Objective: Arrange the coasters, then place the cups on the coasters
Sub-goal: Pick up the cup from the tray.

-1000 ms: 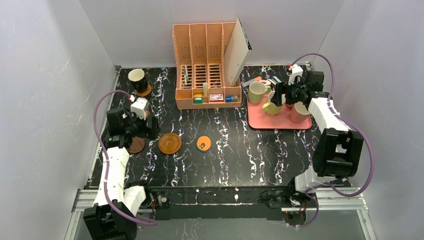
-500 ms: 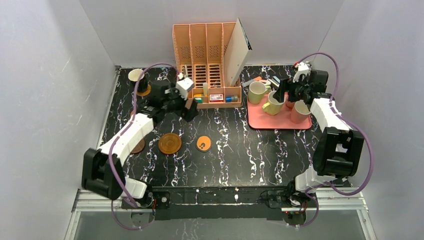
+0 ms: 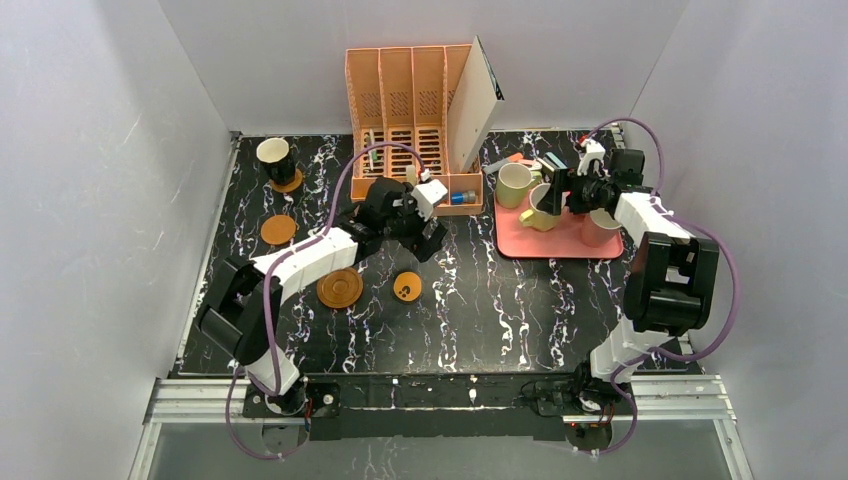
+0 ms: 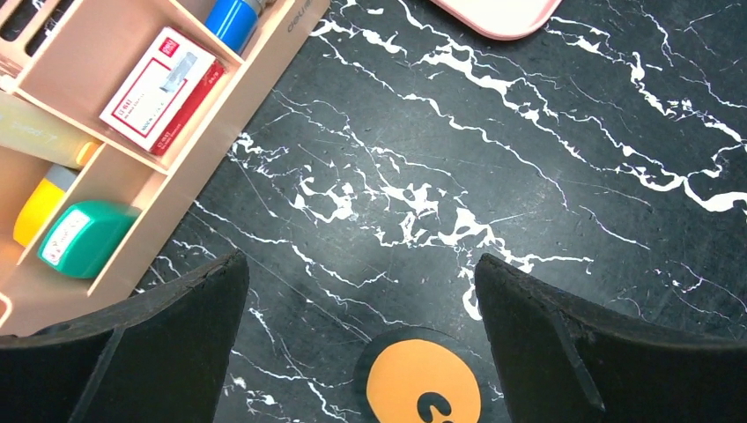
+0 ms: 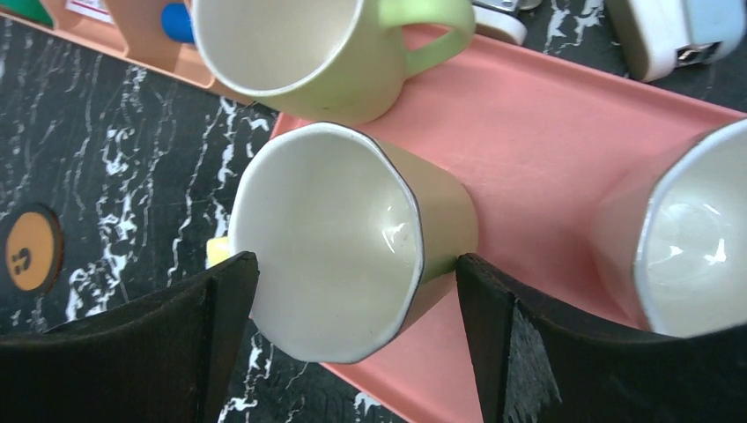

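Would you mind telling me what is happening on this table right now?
Two robot arms are setting mugs on coasters. The right claw grips the yellow mug on the pink tray. The left claw hangs open above the orange marked coaster. The black mug already sits on a plain coaster.

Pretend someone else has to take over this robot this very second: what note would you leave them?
Left pincer: open, empty, over the table near the orange marked coaster.
Right pincer: closed, one finger on each side of the yellow cup, gripping it.
Done: the black cup stands on an orange-brown coaster.
Bare coasters: a second orange-brown coaster, the ringed wooden coaster and the marked one.
The green cup and pink cup wait with the yellow one at the pink tray.
Left: put each cup on a coaster.
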`<act>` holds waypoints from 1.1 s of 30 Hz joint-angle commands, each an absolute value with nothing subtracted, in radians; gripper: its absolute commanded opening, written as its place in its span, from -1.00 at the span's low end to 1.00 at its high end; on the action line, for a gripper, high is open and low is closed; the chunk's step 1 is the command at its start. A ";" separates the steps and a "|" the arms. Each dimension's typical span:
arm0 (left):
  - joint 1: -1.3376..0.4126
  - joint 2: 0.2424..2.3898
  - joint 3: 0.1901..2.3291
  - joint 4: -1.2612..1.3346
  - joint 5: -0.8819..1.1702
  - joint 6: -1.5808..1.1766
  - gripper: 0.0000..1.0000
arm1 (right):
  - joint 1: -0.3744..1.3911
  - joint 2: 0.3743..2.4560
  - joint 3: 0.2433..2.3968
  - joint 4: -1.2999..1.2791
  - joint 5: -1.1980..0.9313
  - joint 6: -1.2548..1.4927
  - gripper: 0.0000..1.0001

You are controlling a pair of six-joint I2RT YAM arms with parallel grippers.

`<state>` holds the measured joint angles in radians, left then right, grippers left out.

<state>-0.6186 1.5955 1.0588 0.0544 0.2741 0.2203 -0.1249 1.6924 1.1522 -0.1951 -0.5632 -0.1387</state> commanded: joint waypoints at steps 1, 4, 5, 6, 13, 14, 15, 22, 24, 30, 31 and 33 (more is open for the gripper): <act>-0.642 1.613 1.034 0.109 0.252 0.202 0.96 | -0.129 1.683 1.206 -0.249 -0.679 -0.161 0.81; -0.654 1.629 1.038 0.109 0.241 0.198 0.96 | -0.129 1.678 1.204 -0.240 -0.641 -0.148 0.72; -0.657 1.630 1.038 0.109 0.240 0.196 0.96 | -0.129 1.677 1.203 -0.230 -0.606 -0.132 0.68; -0.659 1.629 1.038 0.109 0.242 0.192 0.96 | -0.130 1.677 1.204 -0.224 -0.568 -0.121 0.64; -0.666 1.623 1.028 0.110 0.232 0.190 0.96 | -0.130 1.711 1.233 -0.260 -0.495 -0.112 0.12; -0.665 1.623 1.029 0.110 0.230 0.190 0.96 | -0.129 1.711 1.233 -0.262 -0.493 -0.112 -0.04; -0.665 1.622 1.027 0.110 0.229 0.190 0.96 | -0.130 1.709 1.233 -0.262 -0.492 -0.110 -0.23; -0.664 1.615 1.023 0.109 0.219 0.192 0.97 | -0.130 1.656 1.233 -0.267 -0.453 -0.103 -0.97; -0.664 1.609 1.021 0.109 0.217 0.196 0.96 | -0.128 1.633 1.232 -0.269 -0.460 -0.091 -0.97; -0.664 1.562 1.005 0.113 0.202 0.219 0.96 | -0.067 1.540 1.212 -0.256 -0.515 -0.016 -0.97; -0.664 1.551 1.001 0.114 0.200 0.224 0.96 | -0.044 1.527 1.208 -0.249 -0.508 -0.012 -0.97; -0.665 1.530 0.993 0.116 0.196 0.237 0.96 | 0.010 1.510 1.206 -0.246 -0.495 -0.009 -0.97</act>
